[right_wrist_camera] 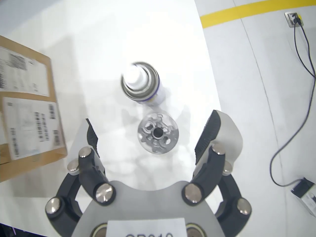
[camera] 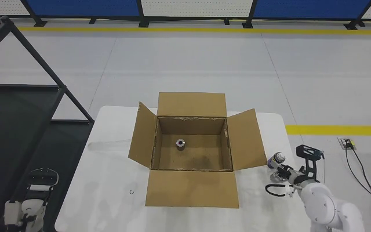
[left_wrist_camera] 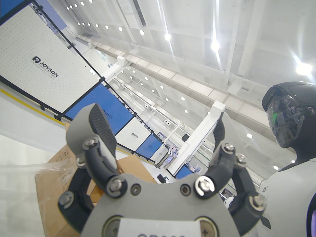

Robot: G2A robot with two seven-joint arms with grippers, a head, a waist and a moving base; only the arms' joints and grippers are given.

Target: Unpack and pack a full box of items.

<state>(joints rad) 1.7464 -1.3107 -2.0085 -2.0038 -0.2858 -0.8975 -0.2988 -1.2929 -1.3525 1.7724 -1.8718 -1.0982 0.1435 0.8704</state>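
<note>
Here the cardboard box [camera: 191,188] sits in the middle of the white table [camera: 110,191] with all four flaps folded open. One small round metal part [camera: 180,142] lies on its floor near the far wall. To the right of the box, just off its right flap and near the table's right edge, a spray can [right_wrist_camera: 142,85] stands upright with its white cap on top. Just beside the can lies a metal disc [right_wrist_camera: 158,136], flat on the table, with a hole in its middle and notched cut-outs around it. The right gripper [right_wrist_camera: 150,129] hangs over this spot with its fingers [right_wrist_camera: 209,129] spread wide. The disc shows in the gap between them, touching neither, though I cannot tell how high above it they are. The left gripper [left_wrist_camera: 159,122] is tilted up toward the ceiling, its two ribbed pads [left_wrist_camera: 101,122] held well apart with nothing between them, and a corner of the box shows low beside it. On the table in front of the box's left side lies a tiny dark ring-like thing [camera: 133,192], perhaps a loop or washer. A black cable [right_wrist_camera: 300,57] runs across the floor to a socket [right_wrist_camera: 293,19] beside a yellow line [right_wrist_camera: 246,7].
</note>
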